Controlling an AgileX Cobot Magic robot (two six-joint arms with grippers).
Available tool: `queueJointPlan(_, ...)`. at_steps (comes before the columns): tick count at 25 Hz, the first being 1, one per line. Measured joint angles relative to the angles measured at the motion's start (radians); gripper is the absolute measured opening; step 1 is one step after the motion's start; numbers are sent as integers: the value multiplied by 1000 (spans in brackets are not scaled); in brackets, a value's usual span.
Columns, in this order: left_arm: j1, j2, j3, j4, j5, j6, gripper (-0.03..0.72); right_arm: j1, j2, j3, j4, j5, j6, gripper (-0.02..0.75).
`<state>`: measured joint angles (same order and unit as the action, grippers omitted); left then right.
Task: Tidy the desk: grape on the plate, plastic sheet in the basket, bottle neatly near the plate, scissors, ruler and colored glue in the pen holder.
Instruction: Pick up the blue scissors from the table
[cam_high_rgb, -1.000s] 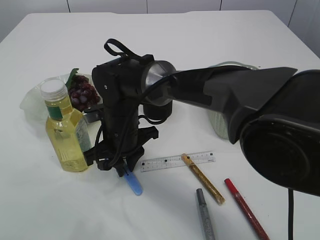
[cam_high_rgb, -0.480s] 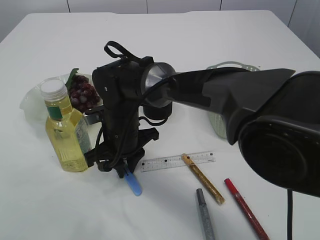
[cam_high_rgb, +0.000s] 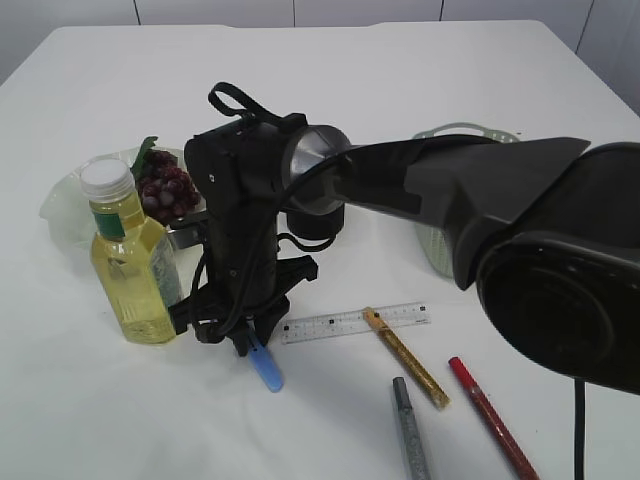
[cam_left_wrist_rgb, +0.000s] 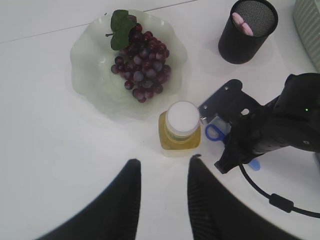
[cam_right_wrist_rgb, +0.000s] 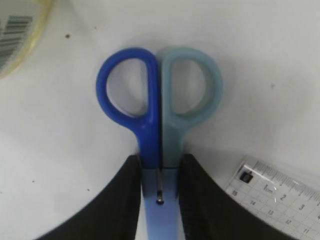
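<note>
My right gripper (cam_high_rgb: 240, 335) points down at the table and is shut on the blue scissors (cam_high_rgb: 266, 368). In the right wrist view its fingers (cam_right_wrist_rgb: 159, 162) press both sides of the scissors (cam_right_wrist_rgb: 150, 135) just below the handle loops. The yellow bottle (cam_high_rgb: 130, 270) stands upright right beside it, left. The grapes (cam_high_rgb: 168, 190) lie on the pale plate (cam_left_wrist_rgb: 85, 75). The clear ruler (cam_high_rgb: 350, 322) lies to the right of the scissors. The black pen holder (cam_left_wrist_rgb: 246, 31) stands behind the arm. My left gripper (cam_left_wrist_rgb: 162, 162) is open and empty, high above the bottle (cam_left_wrist_rgb: 181, 127). I see no plastic sheet.
A gold glue pen (cam_high_rgb: 408, 358), a grey one (cam_high_rgb: 408, 430) and a red one (cam_high_rgb: 490, 415) lie at the front right. The green basket (cam_high_rgb: 435, 245) is partly hidden behind the right arm. Something pink sits inside the pen holder.
The scissors' blue tip has stayed in place with my right gripper. The rest has not moved.
</note>
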<state>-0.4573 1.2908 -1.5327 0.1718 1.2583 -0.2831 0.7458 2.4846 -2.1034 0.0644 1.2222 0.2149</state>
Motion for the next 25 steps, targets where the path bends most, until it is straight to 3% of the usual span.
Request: queueJointPlan(25,0,0,0,0,0,0,237,0,9,-8,0,3,0,195)
